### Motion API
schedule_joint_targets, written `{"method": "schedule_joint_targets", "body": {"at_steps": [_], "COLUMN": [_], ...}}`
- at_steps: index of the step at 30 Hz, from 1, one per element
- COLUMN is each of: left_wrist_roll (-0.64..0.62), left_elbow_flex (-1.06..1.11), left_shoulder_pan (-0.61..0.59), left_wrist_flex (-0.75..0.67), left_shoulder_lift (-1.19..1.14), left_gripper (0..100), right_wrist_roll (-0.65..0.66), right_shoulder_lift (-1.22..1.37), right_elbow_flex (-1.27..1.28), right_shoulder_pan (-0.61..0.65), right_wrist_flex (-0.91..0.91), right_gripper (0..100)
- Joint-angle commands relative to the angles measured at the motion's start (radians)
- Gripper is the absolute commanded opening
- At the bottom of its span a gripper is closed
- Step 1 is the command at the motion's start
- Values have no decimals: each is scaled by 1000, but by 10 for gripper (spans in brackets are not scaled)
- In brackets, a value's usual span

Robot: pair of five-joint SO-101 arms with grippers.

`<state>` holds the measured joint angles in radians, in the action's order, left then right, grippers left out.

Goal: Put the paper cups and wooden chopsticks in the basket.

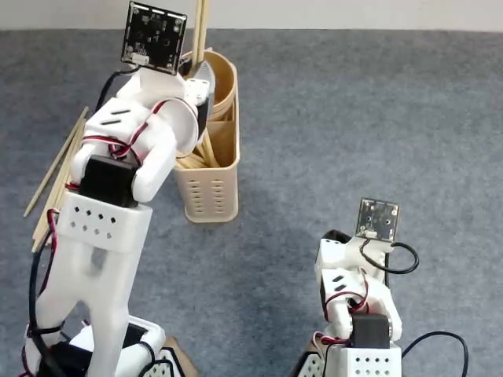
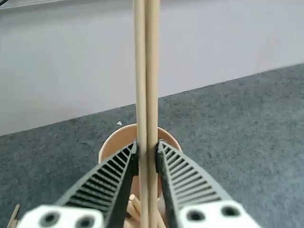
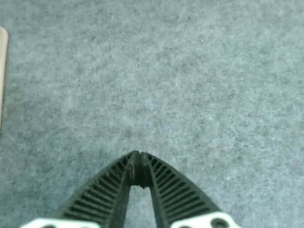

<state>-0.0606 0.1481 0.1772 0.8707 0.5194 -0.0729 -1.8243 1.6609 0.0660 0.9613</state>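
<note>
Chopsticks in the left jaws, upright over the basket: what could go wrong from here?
The chopsticks rise tall above the left jaws; once released, they may tip over the basket rim instead of dropping in. The paper cup beneath the jaws may also deflect them.

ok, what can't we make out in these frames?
Left wrist and high views: held chopsticks run off the top edge, so their upper ends are unseen.
High view: left arm covers most of the basket inside; number of paper cups unclear.
High view: loose chopsticks partly behind that arm; count unclear.
</note>
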Motion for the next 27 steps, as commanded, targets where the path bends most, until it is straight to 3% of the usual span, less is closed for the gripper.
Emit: {"method": "schedule_joint_targets", "body": {"at_steps": [1, 10, 15, 21, 27], "left_wrist_roll": [-11, -11, 0, 186, 400], "left_elbow_flex": [-18, -51, -122, -91, -124], "left_shoulder_pan": [8, -76, -288, -590, -674], "left_wrist_flex": [34, 87, 213, 328, 476], "left_shoulder_lift": [2, 42, 84, -61, -430], "left_gripper": [118, 108, 108, 108, 141], "right_wrist_roll": [9, 9, 9, 9, 9], "right_shoulder_lift": [-1, -1, -1, -1, -1], "right_elbow_flex": [162, 162, 162, 162, 162], "right_shoulder_pan": [-10, -10, -10, -10, -10], "right_wrist_flex": [-2, -2, -2, -2, -2], "right_gripper": [5, 5, 5, 5, 5]}}
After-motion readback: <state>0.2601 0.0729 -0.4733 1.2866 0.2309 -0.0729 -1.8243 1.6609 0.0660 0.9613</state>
